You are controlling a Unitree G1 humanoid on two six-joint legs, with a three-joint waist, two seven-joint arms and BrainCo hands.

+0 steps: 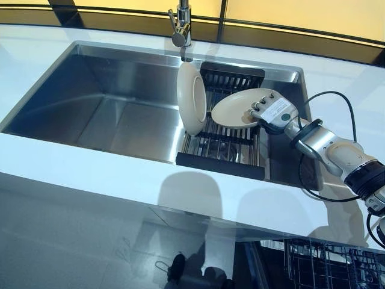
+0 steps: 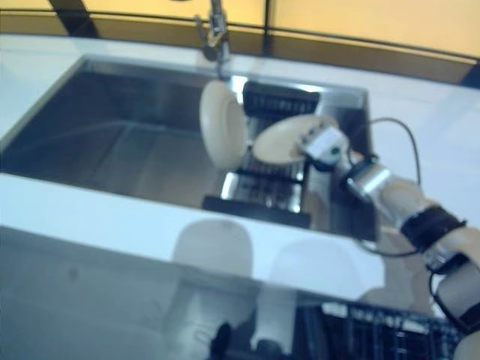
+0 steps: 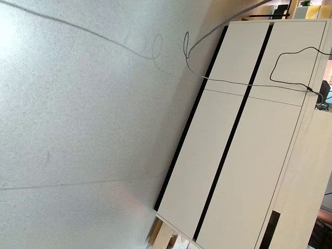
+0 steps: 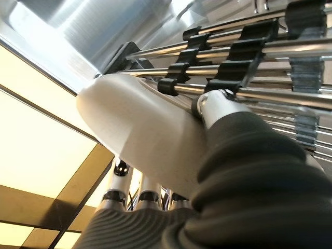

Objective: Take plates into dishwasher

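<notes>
My right hand [image 1: 269,112] was curled round a cream plate [image 1: 237,106], thumb under, fingers over, lifting it above the rack [image 1: 222,144] in the sink [image 1: 108,114]. Another plate [image 1: 190,96] stood upright beside it. No writing was readable.

We see a stainless steel sink [image 1: 114,114] set into a white countertop [image 1: 78,180], its basin reaching from the left part of the counter to near the right end. A chrome faucet [image 1: 182,24] stands at the sink's far edge, about midway along it. A black-framed wire rack [image 1: 224,141] lies across the sink's right end, from far rim to near rim. Behind the counter runs a yellow wall [image 1: 289,13] with dark bands. The left wrist view shows a grey floor [image 3: 78,114] and white cabinet doors [image 3: 244,140].
</notes>
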